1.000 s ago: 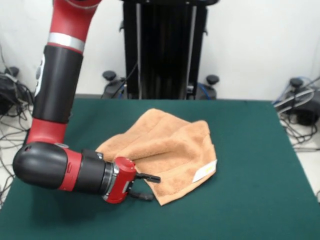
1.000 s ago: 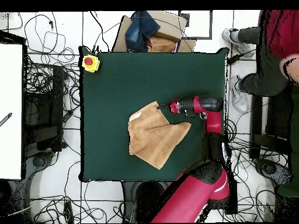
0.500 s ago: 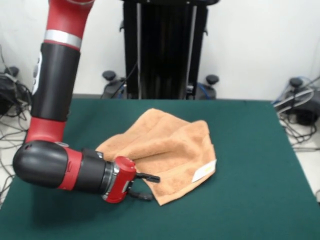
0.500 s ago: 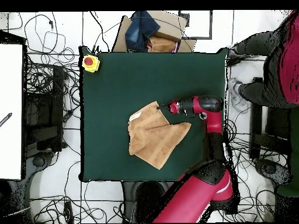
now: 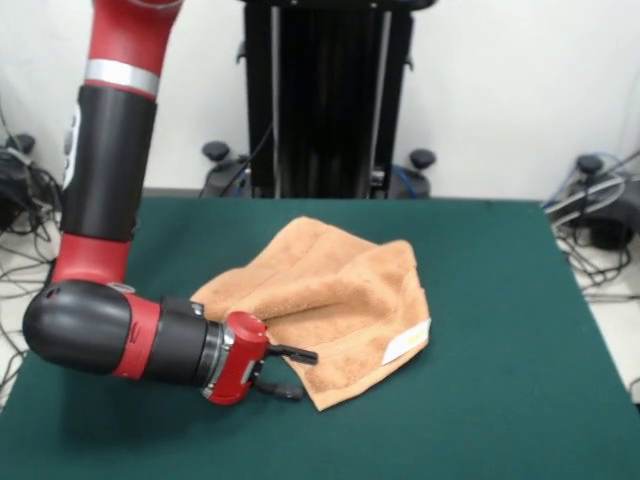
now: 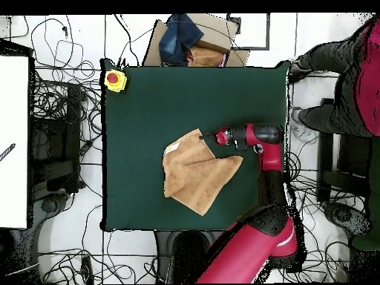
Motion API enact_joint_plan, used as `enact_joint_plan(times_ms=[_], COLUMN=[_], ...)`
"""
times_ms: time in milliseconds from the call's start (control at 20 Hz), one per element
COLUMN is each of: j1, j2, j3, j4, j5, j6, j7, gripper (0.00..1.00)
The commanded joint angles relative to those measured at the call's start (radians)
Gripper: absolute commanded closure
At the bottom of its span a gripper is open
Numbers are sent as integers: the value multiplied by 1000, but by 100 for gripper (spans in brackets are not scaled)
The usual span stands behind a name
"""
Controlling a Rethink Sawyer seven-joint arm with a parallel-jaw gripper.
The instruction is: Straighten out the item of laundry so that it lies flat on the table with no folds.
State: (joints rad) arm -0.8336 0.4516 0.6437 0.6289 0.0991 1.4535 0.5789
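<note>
Yellow box w/ red round button [image 6: 114, 79] on far-left corner of green cover, overhead. Black upright pedestal column [image 5: 330, 95] far side, front view. Person in dark red top [image 6: 355, 82] at right edge.

Arm bent low — forearm level, end effector [image 5: 290, 372] [image 6: 209, 136] pointing toward 3 o'clock in front view, fingers parted.

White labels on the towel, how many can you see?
1: a small white label at the towel's near-right corner in the front view. Folded layers could hide others.
</note>
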Motion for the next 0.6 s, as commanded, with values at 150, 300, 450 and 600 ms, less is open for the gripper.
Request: enact_joint_plan(times_ms=[150,300,450,600], j1=[-60,-70,-80,-85], j2=[201,206,199,198], j3=[-254,-242,-239,-233], j4=[99,115,148,173], j5=[-172,-151,-139,-129], j6=[-168,-163,-195,-261], j7=[21,15,36,48], gripper=[0,0,0,0])
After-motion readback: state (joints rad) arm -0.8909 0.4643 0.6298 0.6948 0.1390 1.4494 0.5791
